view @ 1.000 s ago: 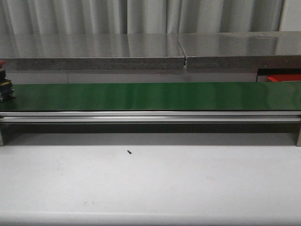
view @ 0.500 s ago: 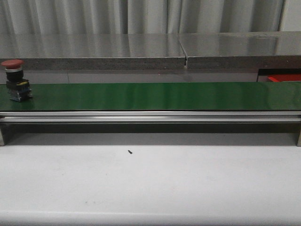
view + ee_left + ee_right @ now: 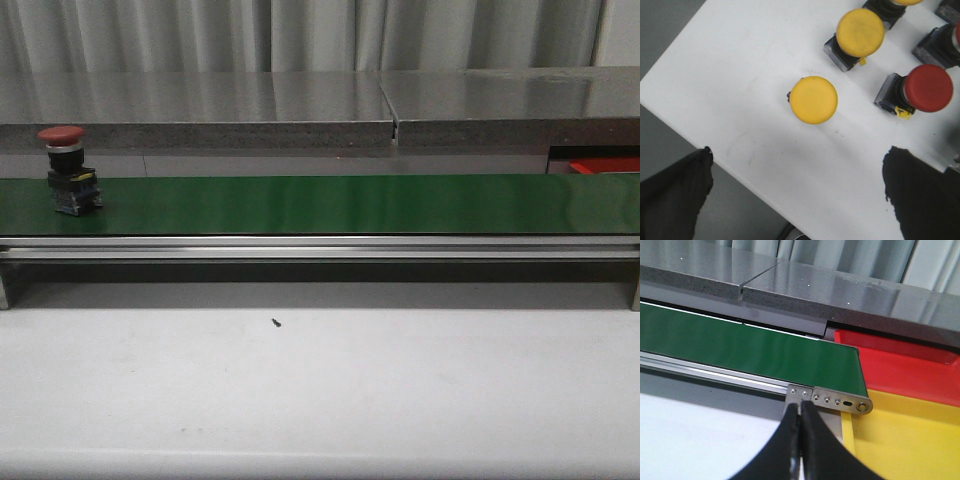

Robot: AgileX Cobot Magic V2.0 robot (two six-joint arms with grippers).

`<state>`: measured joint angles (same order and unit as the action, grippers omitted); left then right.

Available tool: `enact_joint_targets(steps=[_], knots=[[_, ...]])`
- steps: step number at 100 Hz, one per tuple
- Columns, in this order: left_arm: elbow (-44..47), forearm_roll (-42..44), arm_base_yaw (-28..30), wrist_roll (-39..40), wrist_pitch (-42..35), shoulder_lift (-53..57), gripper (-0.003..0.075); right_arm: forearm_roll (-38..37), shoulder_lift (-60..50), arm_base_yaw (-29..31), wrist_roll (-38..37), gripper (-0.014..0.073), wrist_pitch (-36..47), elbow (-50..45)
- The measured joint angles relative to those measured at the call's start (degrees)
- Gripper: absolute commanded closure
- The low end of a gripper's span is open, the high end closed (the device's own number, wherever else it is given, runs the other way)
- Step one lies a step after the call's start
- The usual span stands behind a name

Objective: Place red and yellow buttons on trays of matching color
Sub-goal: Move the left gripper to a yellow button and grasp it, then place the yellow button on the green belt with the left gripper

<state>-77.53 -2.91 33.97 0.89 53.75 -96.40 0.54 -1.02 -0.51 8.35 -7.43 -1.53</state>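
Red-capped and upright, the one button (image 3: 67, 168) now on the green conveyor belt (image 3: 330, 203) stands near the belt's left end in the front view, well apart from the trays at the far right. There we see the red tray (image 3: 900, 371) just behind the belt's end and the yellow tray (image 3: 905, 435) just in front of it.

Our right end effector (image 3: 800, 440) hangs over the white worktop (image 3: 320, 390) just before the belt's end bracket, its fingers pressed together with nothing between them. Our left end effector (image 3: 795, 195) is spread wide over a separate white surface (image 3: 740, 75), where spare buttons stand: a yellow button (image 3: 814, 99) lies between the dark fingers (image 3: 675, 185) but is not touched, with another yellow button (image 3: 860, 32) and a red button (image 3: 928, 87) nearby.

We judge the task barely begun, with nothing in either tray. The main risk is timing: if the belt runs, the red-capped button could reach the end while our right fingers are together, and tip off into whichever tray lies below, perhaps the yellow one. It also looks top-heavy, so a pinch on the cap rather than the body could topple it. On the left side, closing off-centre could nudge the crowded neighbours.
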Motion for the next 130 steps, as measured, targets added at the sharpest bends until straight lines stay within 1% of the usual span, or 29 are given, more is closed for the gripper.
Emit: enact_joint_targets(steps=[22, 69, 77, 81, 86, 89, 91, 103, 110, 117, 124, 128, 130], knots=[[0.00, -1.85, 0.00, -0.89, -3.32, -4.50, 0.0060, 0.00, 0.00, 0.00, 0.00, 0.0655, 0.00, 0.00], [0.00, -2.33, 0.03, -0.89, -9.69, -13.06, 0.0060, 0.00, 0.00, 0.00, 0.00, 0.0655, 0.00, 0.00], [0.00, -2.33, 0.03, -0.89, -10.77, -13.57, 0.0080, 0.00, 0.00, 0.00, 0.00, 0.0655, 0.00, 0.00], [0.00, -2.33, 0.03, -0.89, -11.30, -13.70, 0.0113, 0.00, 0.00, 0.00, 0.00, 0.0655, 0.00, 0.00], [0.00, -2.33, 0.03, -0.89, -11.81, -13.82, 0.0171, 0.00, 0.00, 0.00, 0.00, 0.0655, 0.00, 0.00], [0.00, -2.33, 0.03, -0.89, -11.94, -13.82, 0.0224, 0.00, 0.00, 0.00, 0.00, 0.0655, 0.00, 0.00], [0.00, -2.33, 0.03, -0.89, -12.08, -13.82, 0.0246, 0.00, 0.00, 0.00, 0.00, 0.0655, 0.00, 0.00], [0.00, -2.33, 0.03, -0.89, -12.60, -13.90, 0.0457, 0.00, 0.00, 0.00, 0.00, 0.0655, 0.00, 0.00], [0.00, -2.36, 0.03, -0.89, -12.70, -13.90, 0.0561, 0.00, 0.00, 0.00, 0.00, 0.0655, 0.00, 0.00], [0.00, -2.36, 0.03, -0.89, -12.70, -13.90, 0.0648, 0.00, 0.00, 0.00, 0.00, 0.0655, 0.00, 0.00], [0.00, -2.46, 0.03, -0.89, -12.70, -13.79, 0.0715, 0.00, 0.00, 0.00, 0.00, 0.0655, 0.00, 0.00], [0.00, -2.57, 0.03, -0.89, -12.42, -13.50, 0.0741, 0.00, 0.00, 0.00, 0.00, 0.0655, 0.00, 0.00], [0.00, -2.57, 0.03, -0.89, -12.33, -13.23, 0.0738, 0.00, 0.00, 0.00, 0.00, 0.0655, 0.00, 0.00]])
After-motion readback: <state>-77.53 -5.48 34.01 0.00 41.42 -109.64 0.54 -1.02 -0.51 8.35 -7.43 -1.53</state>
